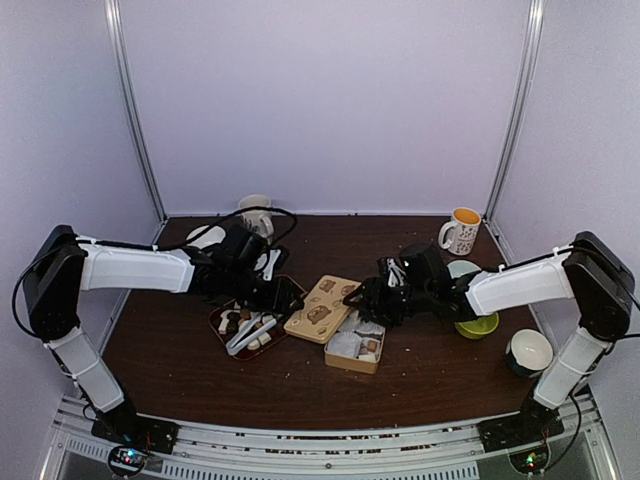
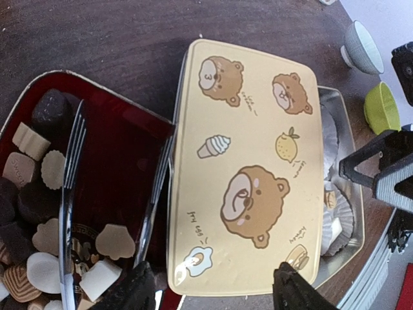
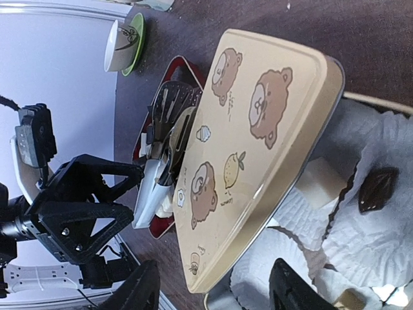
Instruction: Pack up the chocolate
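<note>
Left claw (image 2: 213, 294) and right claw (image 3: 213, 290) gape over lid (image 2: 245, 168) beside the chocolate (image 2: 45, 271)

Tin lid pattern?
Pale yellow lid with brown bear faces, lemon, ice cream, fried egg; clearest in left wrist view.

left arm (image 1: 140, 268) stretched inward | left pincer (image 2: 216, 292) jaws apart | right arm (image 1: 520, 285) stretched inward | right pincer (image 3: 216, 289) jaws apart

Tiny illegible captions on bear-print lid (image 2: 248, 123)
</note>
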You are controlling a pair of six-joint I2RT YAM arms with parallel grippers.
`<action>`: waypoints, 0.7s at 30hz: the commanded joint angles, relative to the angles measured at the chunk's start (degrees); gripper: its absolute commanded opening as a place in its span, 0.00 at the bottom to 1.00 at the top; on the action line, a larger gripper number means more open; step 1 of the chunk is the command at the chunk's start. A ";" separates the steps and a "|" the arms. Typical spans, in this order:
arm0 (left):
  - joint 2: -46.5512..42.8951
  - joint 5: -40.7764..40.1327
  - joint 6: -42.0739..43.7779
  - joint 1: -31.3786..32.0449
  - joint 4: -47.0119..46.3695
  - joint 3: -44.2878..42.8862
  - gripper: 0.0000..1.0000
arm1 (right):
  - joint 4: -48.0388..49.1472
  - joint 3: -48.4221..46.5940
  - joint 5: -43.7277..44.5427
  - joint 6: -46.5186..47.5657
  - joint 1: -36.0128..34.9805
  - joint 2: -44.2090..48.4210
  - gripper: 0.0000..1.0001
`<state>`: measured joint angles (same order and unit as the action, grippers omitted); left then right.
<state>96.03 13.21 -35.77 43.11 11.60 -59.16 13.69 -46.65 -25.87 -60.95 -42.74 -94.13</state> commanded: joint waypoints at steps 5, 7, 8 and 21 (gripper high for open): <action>2.17 -0.82 4.25 -1.01 -0.48 -2.19 0.65 | 7.18 1.76 10.04 -9.43 -2.41 -3.05 0.57; 2.05 -0.82 4.41 -1.07 -0.48 -2.07 0.65 | 7.52 1.46 10.69 -9.92 -2.45 -3.95 0.56; 1.87 -0.86 4.46 -1.10 -0.52 -1.98 0.65 | 7.59 1.09 10.76 -10.03 -2.44 -4.33 0.56; -1.22 0.60 3.77 -1.10 -1.57 0.83 0.64 | 8.44 -2.61 11.48 -11.42 -2.61 -8.98 0.43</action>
<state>97.49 13.67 -32.56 42.46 11.75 -59.44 20.23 -47.16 -15.99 -71.44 -45.04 -101.86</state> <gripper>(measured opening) 0.644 0.436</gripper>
